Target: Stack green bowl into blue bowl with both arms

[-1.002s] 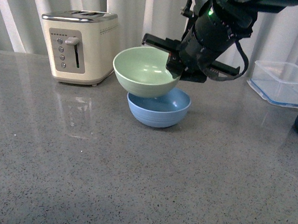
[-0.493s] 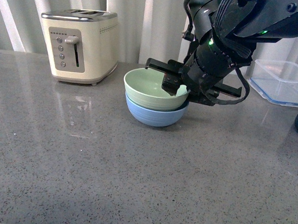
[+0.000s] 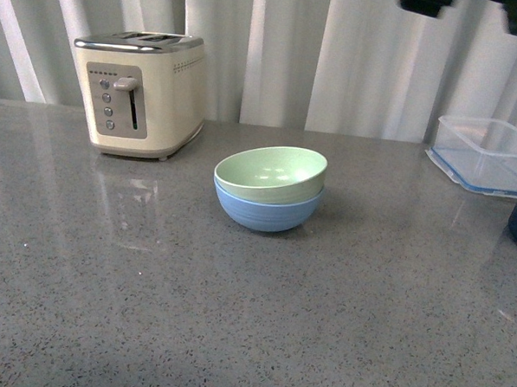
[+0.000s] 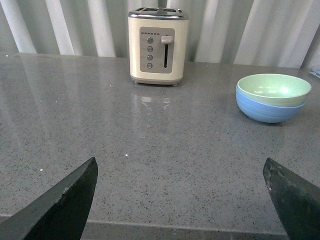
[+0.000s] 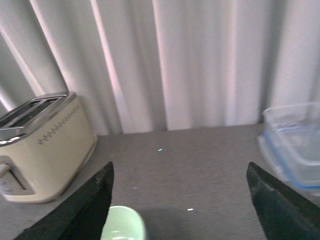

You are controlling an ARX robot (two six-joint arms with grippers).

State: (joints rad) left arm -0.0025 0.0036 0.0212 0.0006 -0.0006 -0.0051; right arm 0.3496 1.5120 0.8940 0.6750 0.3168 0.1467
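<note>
The green bowl (image 3: 271, 173) sits nested in the blue bowl (image 3: 266, 209), mid-counter beside the toaster (image 3: 141, 92). Both pincers, left gripper (image 4: 180, 200) and right gripper (image 5: 180, 205), are spread wide and empty. Verify level seating; retract clear of the rims.

both pincers gape wide, empty: left pincer (image 4: 182, 200) low, right pincer (image 5: 180, 200) raised.

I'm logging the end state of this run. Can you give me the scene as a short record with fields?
green bowl: nested inside the blue bowl
blue bowl: upright on the grey counter
left gripper: open, empty, apart from the bowls
right gripper: open, empty, raised above the counter
toaster: left of the bowls
clear container: far right
</note>
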